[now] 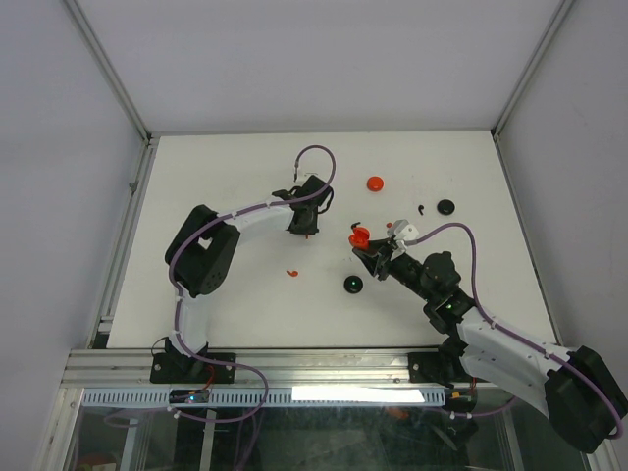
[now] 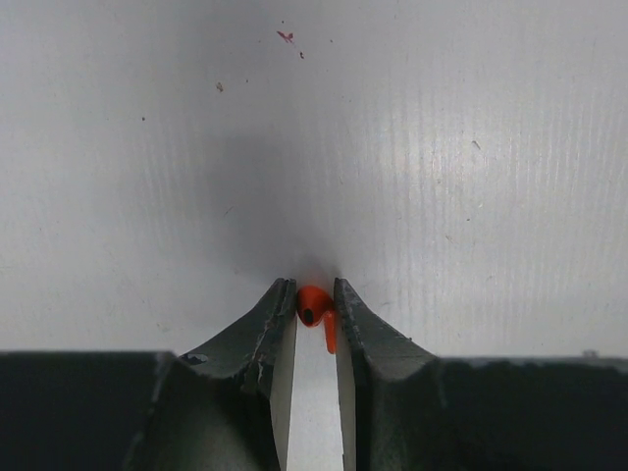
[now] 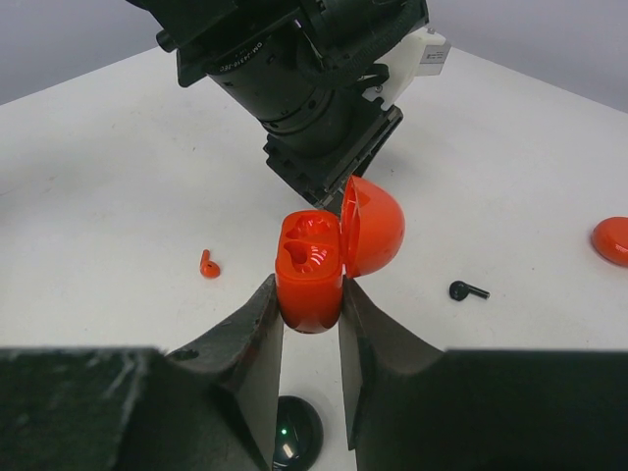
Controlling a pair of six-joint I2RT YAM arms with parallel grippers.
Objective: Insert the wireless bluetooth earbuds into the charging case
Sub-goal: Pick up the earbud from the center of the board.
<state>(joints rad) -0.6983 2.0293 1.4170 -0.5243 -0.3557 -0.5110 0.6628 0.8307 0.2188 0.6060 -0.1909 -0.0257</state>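
Note:
My right gripper (image 3: 310, 294) is shut on a red charging case (image 3: 310, 270), held upright with its lid (image 3: 375, 228) swung open to the right and both sockets empty. In the top view this gripper (image 1: 365, 245) and the case (image 1: 359, 236) are at mid-table. My left gripper (image 2: 314, 291) is down at the table, its fingertips shut on a red earbud (image 2: 314, 306), stem pointing back. From above, the left gripper (image 1: 305, 232) stands just left of the case. Another red earbud (image 3: 208, 265) (image 1: 292, 273) lies loose on the table. A black earbud (image 3: 467, 290) lies right of the case.
A black round case (image 1: 353, 285) (image 3: 294, 437) with a green light sits just below my right gripper. A red disc (image 1: 374, 183) (image 3: 613, 240) and a black disc (image 1: 446, 207) lie farther back. A small black earbud (image 1: 420, 209) lies near the black disc. The left wrist (image 3: 304, 88) looms close behind the red case.

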